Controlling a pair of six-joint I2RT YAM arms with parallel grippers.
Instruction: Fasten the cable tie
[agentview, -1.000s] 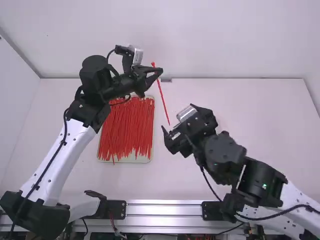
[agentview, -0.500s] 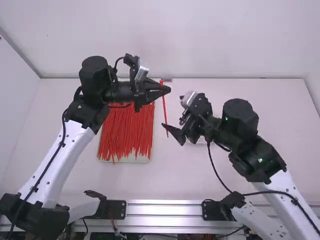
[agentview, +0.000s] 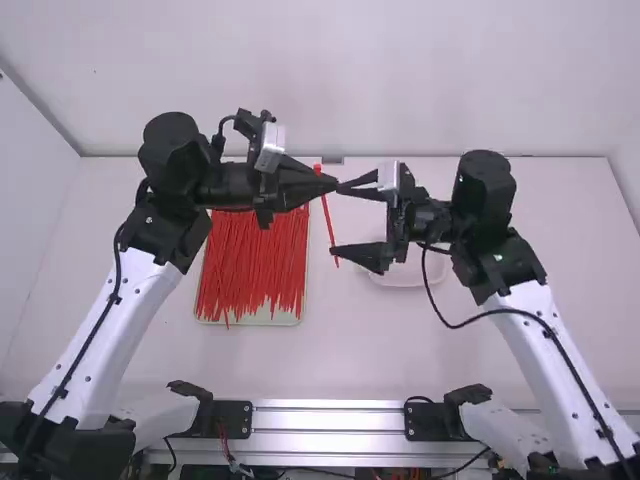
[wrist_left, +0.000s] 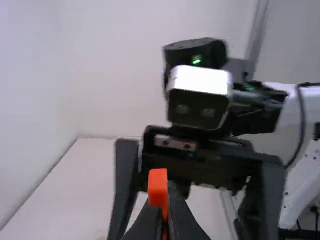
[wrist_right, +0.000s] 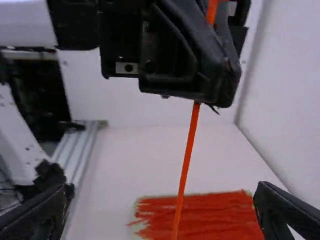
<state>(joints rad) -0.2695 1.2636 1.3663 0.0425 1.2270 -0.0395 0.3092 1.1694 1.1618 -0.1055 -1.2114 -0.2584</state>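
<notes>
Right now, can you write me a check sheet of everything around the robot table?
Surface: white table, no spills seen.
Job's things: one red cable tie hangs from the left end effector; a pile of red ties lies on a tan tray.
Clutter: white dish beneath the right arm.
End effectors: left shut on the cable tie; right end effector open, facing it.
Cables: a black cable loops along each arm.
Surroundings: white walls; metal rail at the near edge.

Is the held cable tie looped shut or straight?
Straight: the cable tie hangs as one strip from the left gripper, its tail free between the right gripper's spread fingers.
</notes>
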